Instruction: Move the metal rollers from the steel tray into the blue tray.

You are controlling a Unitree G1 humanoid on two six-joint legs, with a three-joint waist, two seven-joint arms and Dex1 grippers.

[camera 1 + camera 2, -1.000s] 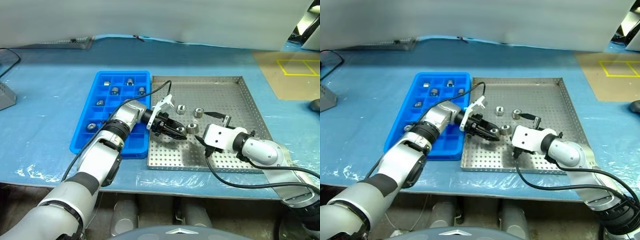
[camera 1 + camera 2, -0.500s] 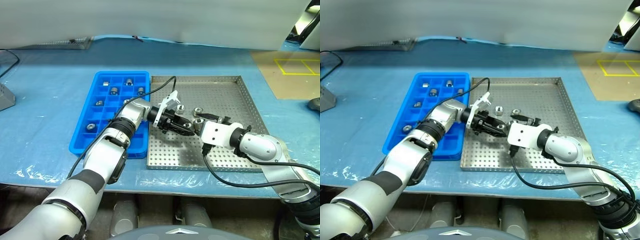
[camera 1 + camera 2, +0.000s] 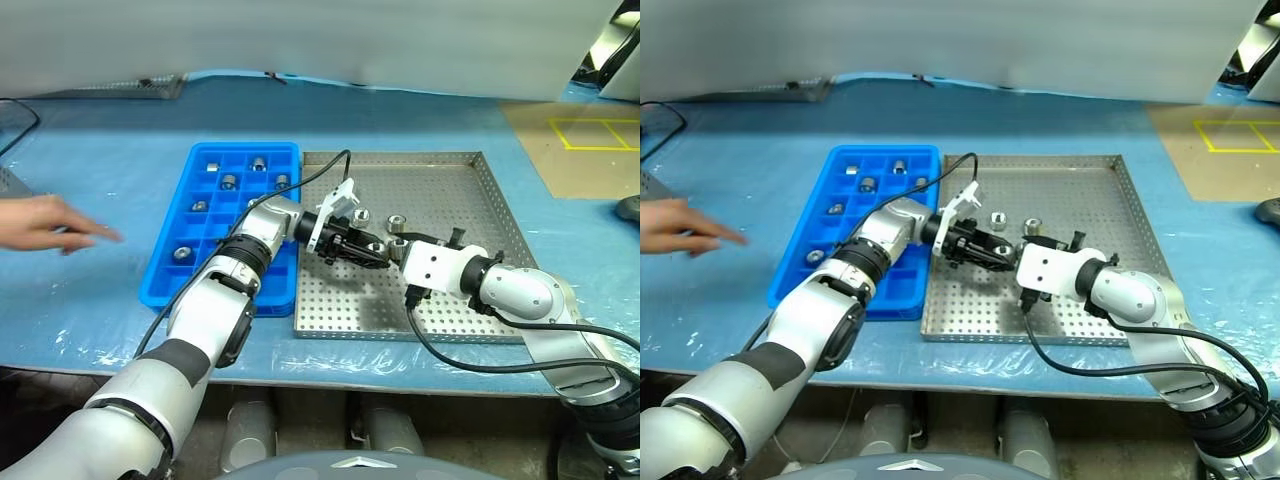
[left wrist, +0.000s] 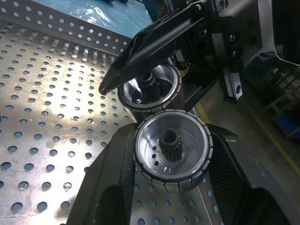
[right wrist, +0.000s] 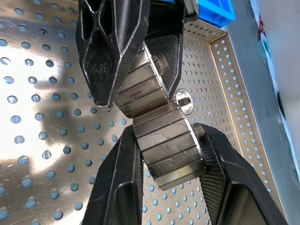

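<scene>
Steel-grey rollers sit in both pincers at the middle of the head views. The left pincer (image 3: 372, 255) is pressed onto one roller (image 4: 171, 151), and the right pincer (image 3: 397, 247), facing it, pinches a second roller (image 5: 168, 145). The two rollers touch side by side just above the steel tray (image 3: 470, 205), left of its centre.

Beyond them, two more metal rollers (image 3: 361, 215) (image 3: 397, 221) lie loose on the tray, just above the pincers in the frame.

Further left, the blue tray (image 3: 172, 289) already holds several rollers (image 3: 258, 164) in separate compartments, mostly toward its upper end, with many compartments empty.

I judge the task part done: four rollers remain to carry over.

A person's hand (image 3: 45, 224) hovers over the table (image 3: 90, 150) at the left edge.
</scene>
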